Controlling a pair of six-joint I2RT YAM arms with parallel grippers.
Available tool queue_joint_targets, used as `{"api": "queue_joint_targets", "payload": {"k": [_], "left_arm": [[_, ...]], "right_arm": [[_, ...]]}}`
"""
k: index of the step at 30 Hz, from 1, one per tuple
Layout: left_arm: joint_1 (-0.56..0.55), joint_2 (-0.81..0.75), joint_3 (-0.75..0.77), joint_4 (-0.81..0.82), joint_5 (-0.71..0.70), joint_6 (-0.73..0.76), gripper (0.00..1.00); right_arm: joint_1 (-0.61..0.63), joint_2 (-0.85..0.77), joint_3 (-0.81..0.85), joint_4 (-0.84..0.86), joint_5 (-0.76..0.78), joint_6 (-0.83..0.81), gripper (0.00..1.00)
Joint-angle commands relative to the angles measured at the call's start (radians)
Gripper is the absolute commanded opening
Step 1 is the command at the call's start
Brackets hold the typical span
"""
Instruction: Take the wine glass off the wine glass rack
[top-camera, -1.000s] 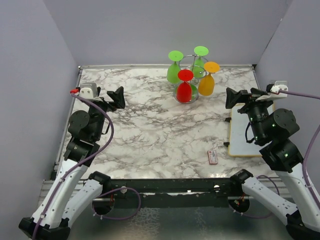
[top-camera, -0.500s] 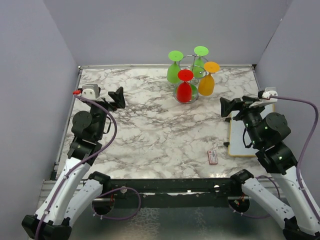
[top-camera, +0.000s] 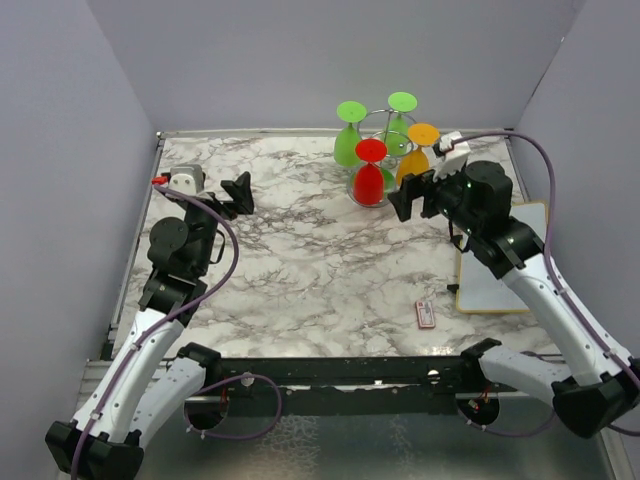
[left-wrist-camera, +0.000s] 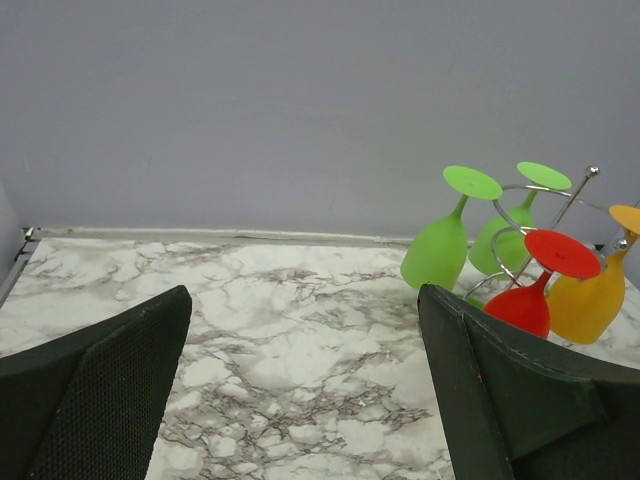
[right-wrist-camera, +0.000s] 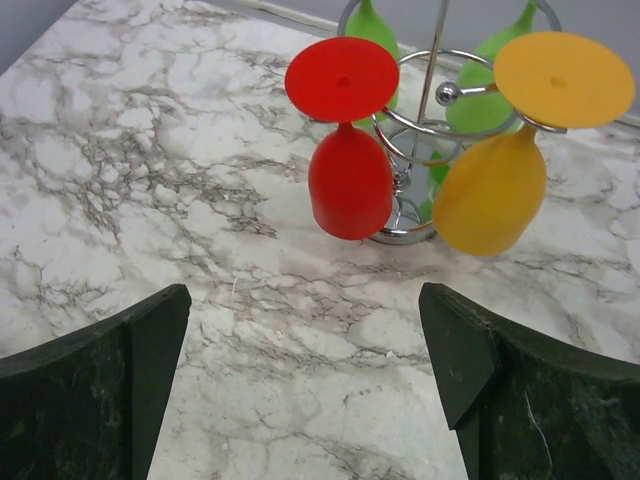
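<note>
While all four glasses hang upside down, foot uppermost, on the wine glass rack (right-wrist-camera: 400, 237), nothing is held by either pincer. The rack is stood at the far side of the marble-patterned bench (top-camera: 300, 260), right of its middle and close to the back wall. Its chrome stem and looped wire arms are seen clearly from the right wrist.

The red wine glass (right-wrist-camera: 349, 185) is hung on the near side of the rack. The orange wine glass (right-wrist-camera: 490, 195) is hung just to its right. One green wine glass (left-wrist-camera: 437, 255) is carried on the left arm of the rack, and a second green wine glass (left-wrist-camera: 490, 245) is hung at the back, partly hidden behind the others.

The right pincer (top-camera: 412, 197) is held near the rack, just in front of the orange glass. Its jaws are spread wide. From its own wrist, the red and orange glasses are seen beyond the two dark fingers (right-wrist-camera: 110, 385), with bare bench between them, so no contact is made.

The left pincer (top-camera: 235, 195) is held over the left part of the bench, well apart from the rack. Its jaws are likewise spread wide, and only bench and wall are seen between them.

A flat white board (top-camera: 500, 270) with a pale rim is laid at the right edge of the bench, partly crossed by the right arm. A small red-and-white object (top-camera: 425, 314) is laid near the front edge; what it is cannot be told.
</note>
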Motion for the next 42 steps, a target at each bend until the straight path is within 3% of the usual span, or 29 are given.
{"api": "queue_joint_targets", "payload": {"k": [1,11,20,33,42], "left_arm": [[-0.008,0.003,-0.010,0.045,0.029,-0.008,0.98],[-0.020,0.019,-0.011,0.043,0.013,-0.013,0.96],[-0.023,0.039,-0.007,0.035,0.008,-0.019,0.95],[-0.025,0.073,-0.006,0.031,0.015,-0.025,0.95],[-0.025,0.086,-0.006,0.030,0.013,-0.027,0.95]], "right_arm": [[0.006,0.104,0.159,-0.071,-0.087,-0.048,1.00],[0.090,0.439,0.569,-0.405,0.022,-0.158,0.96],[0.174,0.634,0.793,-0.476,0.223,-0.345,0.87],[0.212,0.737,0.788,-0.430,0.332,-0.612,0.63],[0.219,0.776,0.748,-0.343,0.391,-0.699,0.57]]}}
